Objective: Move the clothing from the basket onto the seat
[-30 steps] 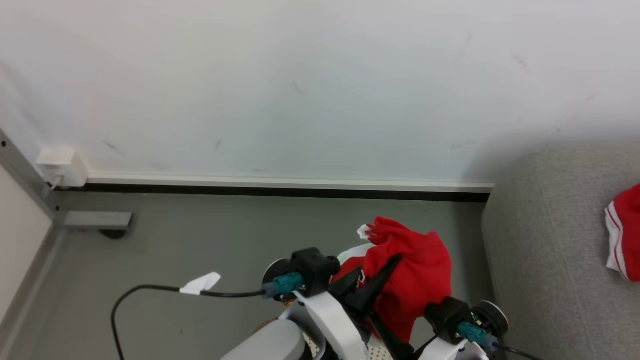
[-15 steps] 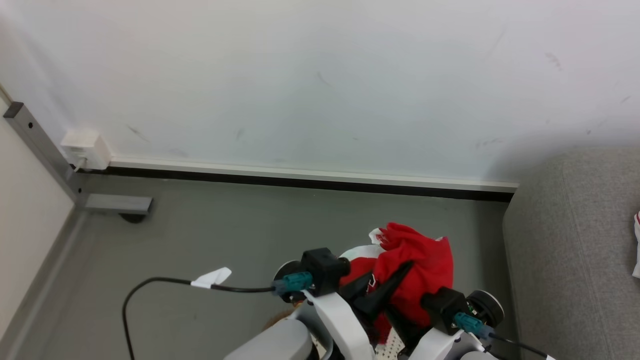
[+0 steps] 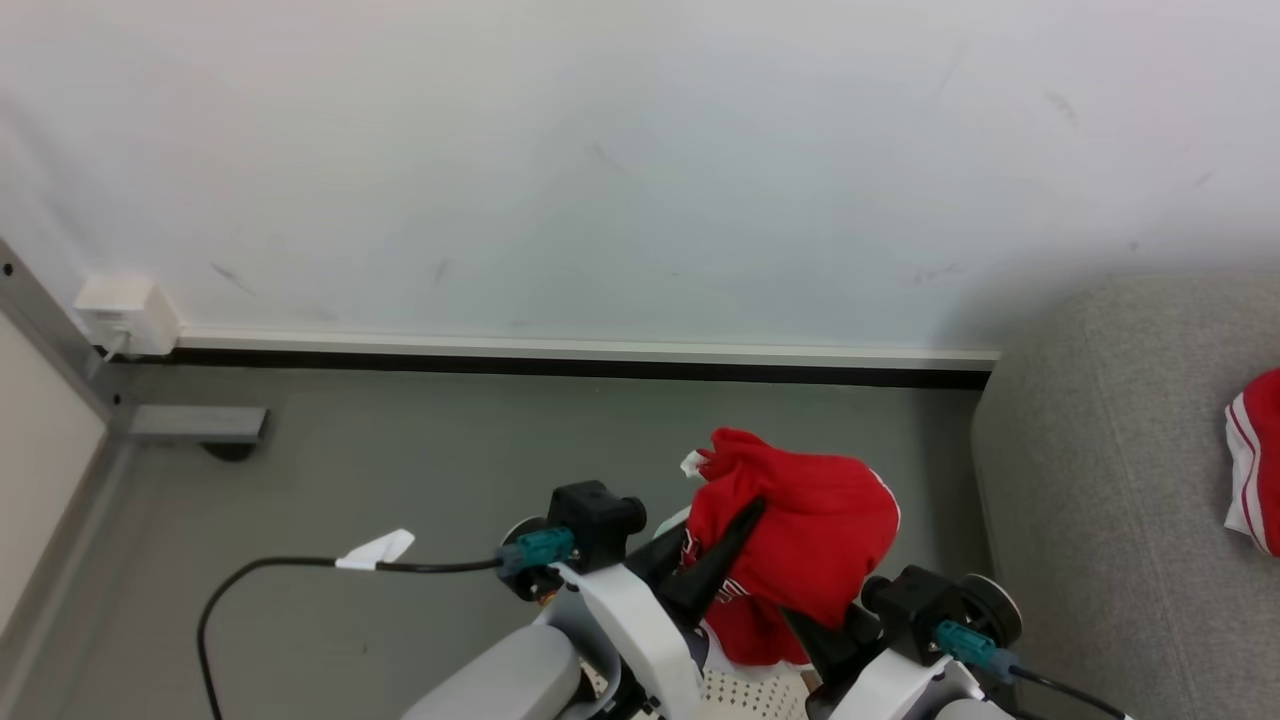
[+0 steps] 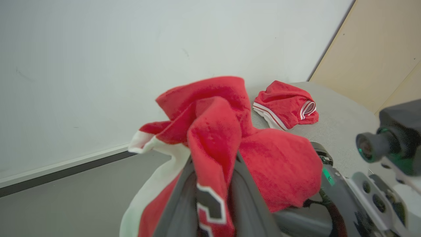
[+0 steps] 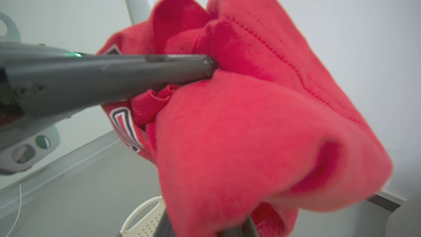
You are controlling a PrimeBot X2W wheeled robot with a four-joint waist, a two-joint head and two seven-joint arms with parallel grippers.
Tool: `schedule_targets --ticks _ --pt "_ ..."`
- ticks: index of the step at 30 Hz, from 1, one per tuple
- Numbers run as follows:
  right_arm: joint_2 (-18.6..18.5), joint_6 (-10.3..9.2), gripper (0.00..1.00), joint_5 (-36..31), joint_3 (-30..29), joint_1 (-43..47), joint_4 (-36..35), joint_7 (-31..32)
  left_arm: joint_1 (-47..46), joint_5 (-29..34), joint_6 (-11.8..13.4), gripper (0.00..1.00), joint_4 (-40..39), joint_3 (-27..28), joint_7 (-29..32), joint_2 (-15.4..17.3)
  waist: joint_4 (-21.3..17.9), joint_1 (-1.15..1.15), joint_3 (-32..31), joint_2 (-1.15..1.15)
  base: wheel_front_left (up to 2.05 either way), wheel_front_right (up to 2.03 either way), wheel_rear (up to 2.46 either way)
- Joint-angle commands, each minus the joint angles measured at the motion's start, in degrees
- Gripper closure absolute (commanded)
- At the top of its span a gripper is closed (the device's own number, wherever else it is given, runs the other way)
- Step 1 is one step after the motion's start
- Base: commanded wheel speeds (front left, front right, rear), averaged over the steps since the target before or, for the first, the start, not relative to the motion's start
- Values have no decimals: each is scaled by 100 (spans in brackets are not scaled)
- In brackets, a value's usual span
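The left pincer (image 3: pixel 745 515) is clamping a bright red sports jersey with dark white-edged lettering (image 3: pixel 810 520), holding it up above the cream-white perforated plastic basket (image 3: pixel 758 694). The right pincer (image 3: pixel 815 630), closed, is gripping the same cloth from below. A second red garment with white stripes (image 3: pixel 1250 460) is lying on the light grey fabric sofa (image 3: pixel 1100 450).

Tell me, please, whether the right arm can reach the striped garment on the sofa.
Probably not yet: the right gripper is shut on the red jersey that the left gripper also holds.
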Motion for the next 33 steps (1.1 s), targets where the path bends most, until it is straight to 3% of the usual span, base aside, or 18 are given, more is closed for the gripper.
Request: schedule_targets --ticks 1,2,3,16,33 --pt "-49 16 100 3 -53 68 -79 2 70 34 15 61 15 69 -9 31 -52 0 2 -1 0 0 0" --pt "-61 16 100 -1 -84 72 -122 2 88 43 21 26 6 102 -9 19 -71 0 -4 -1 0 0 0" --pt "-64 16 100 -10 -118 89 -171 2 109 57 27 0 3 118 -10 10 -92 0 -13 -1 0 0 0" --pt "-441 16 100 -211 -1132 416 -586 2 288 322 29 0 -158 297 -7 -38 -433 0 -132 -1 0 0 0" --pt "-791 17 100 -593 -2773 659 -1463 3 520 1002 -3 0 -514 439 -8 119 -1698 0 25 -1 0 0 0"
